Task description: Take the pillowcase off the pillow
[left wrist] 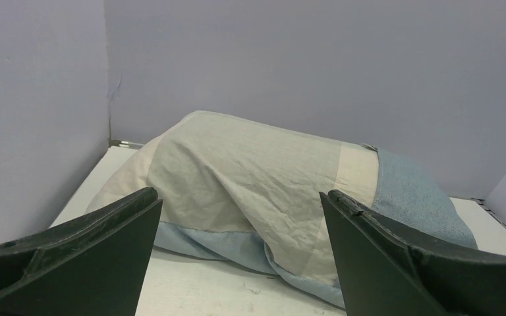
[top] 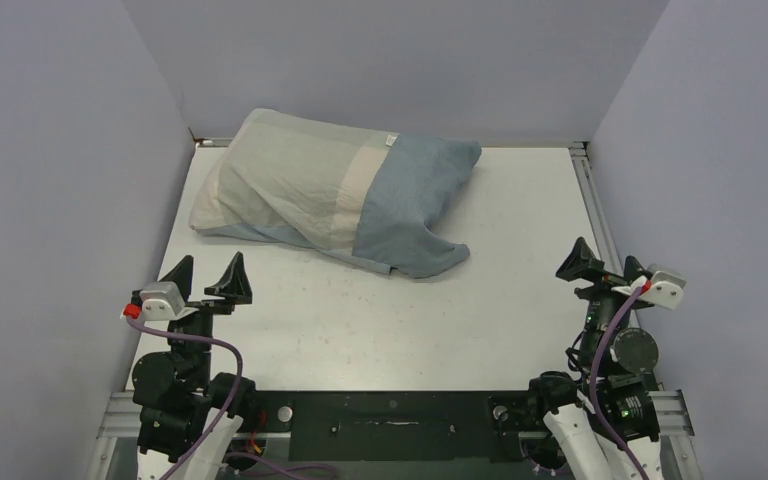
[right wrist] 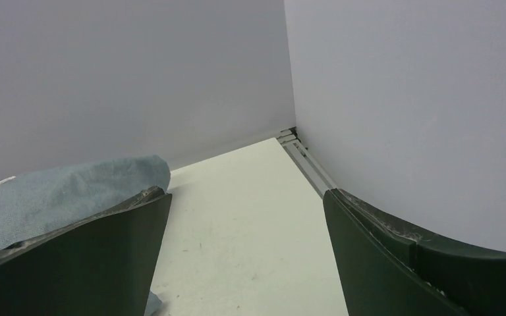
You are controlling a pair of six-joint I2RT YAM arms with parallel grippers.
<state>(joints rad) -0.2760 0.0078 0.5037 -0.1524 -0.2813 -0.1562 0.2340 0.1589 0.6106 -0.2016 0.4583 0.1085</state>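
Observation:
The pillowcase [top: 340, 190] lies at the back left of the table, plump and filled, with pale grey-green and beige bands on the left and dusty blue on the right. It also shows in the left wrist view [left wrist: 250, 178] and at the left edge of the right wrist view [right wrist: 59, 191]. The pillow is inside it and hidden. My left gripper [top: 205, 275] is open and empty, in front of the banded end. My right gripper [top: 605, 265] is open and empty near the right edge, apart from the cloth.
Grey-lilac walls close the table on three sides. A metal rail [top: 595, 210] runs along the right edge and shows in the right wrist view [right wrist: 306, 164]. Bare white tabletop [top: 410, 320] lies between the grippers and the pillowcase.

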